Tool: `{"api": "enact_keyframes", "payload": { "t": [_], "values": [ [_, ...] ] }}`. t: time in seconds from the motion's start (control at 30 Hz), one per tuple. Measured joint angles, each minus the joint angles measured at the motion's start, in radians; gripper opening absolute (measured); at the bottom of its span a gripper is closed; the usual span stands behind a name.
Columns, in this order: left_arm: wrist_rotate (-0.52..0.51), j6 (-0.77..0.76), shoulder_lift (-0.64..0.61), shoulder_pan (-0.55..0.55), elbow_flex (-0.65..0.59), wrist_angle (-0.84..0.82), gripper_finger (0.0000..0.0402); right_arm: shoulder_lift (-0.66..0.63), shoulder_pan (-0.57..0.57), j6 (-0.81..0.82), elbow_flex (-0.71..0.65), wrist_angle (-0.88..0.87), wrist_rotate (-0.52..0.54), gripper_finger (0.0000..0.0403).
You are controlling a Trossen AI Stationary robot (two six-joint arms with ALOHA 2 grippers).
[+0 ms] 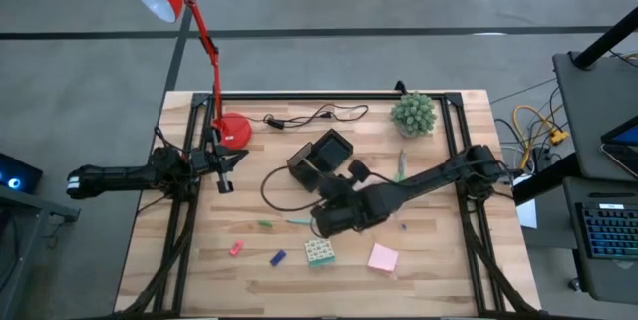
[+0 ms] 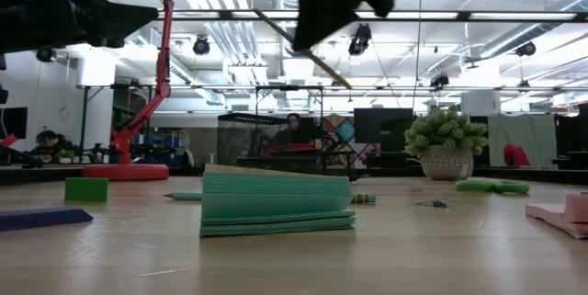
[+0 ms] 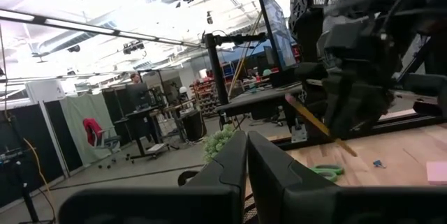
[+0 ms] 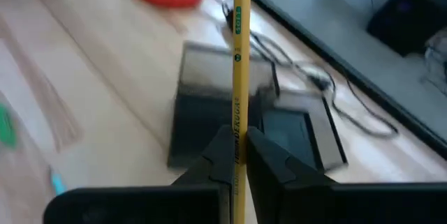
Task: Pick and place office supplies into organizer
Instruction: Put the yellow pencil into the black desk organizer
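My right gripper (image 4: 239, 142) hangs over the middle of the table, shut on a yellow wooden pencil (image 4: 241, 56). In the right wrist view the black organizer (image 4: 209, 105) lies on the table below and beyond it. Loose on the wood lie a pink sticky-note pad (image 1: 383, 257), a green-white block (image 1: 319, 251), a blue piece (image 1: 278, 257), a red piece (image 1: 236, 248), a teal pen (image 1: 297, 222) and green scissors (image 1: 399, 165). My left gripper (image 1: 227, 170) waits shut at the table's left side, by the lamp. My right gripper pinches the pencil's shaft (image 4: 238, 130) between its two fingers. The fingers slant down from above and lie across the pencil. The pencil (image 3: 311, 121) is lifted clear of the table, tilted, and sticks out on both sides of the fingers.
A red desk lamp stands on its round base (image 1: 231, 131) at the far left, with a black cable (image 1: 309, 117) beside it. A green plant ball (image 1: 414, 113) sits at the far right. Black frame rails (image 1: 454, 131) run along the table's sides.
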Motion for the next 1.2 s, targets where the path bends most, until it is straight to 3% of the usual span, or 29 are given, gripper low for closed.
{"api": "enact_keyframes", "payload": {
  "t": [0.27, 0.57, 0.83, 1.2],
  "values": [
    [0.000, -0.001, 0.000, 0.000, 0.000, 0.000, 0.0000, 0.000, -0.083, -0.251, -0.051, 0.329, 0.041, 0.0014],
    [0.000, -0.001, 0.000, 0.000, 0.000, 0.000, 0.0000, 0.002, -0.174, -0.439, -0.067, 0.515, 0.040, 0.0014],
    [0.000, -0.001, 0.000, 0.000, 0.000, 0.001, 0.0000, 0.043, -0.248, -0.590, -0.120, 0.832, -0.041, 0.0014],
    [0.000, -0.001, 0.000, 0.000, 0.000, 0.000, 0.0000, 0.041, -0.292, -0.652, -0.306, 1.177, -0.113, 0.0014]
  ]
}}
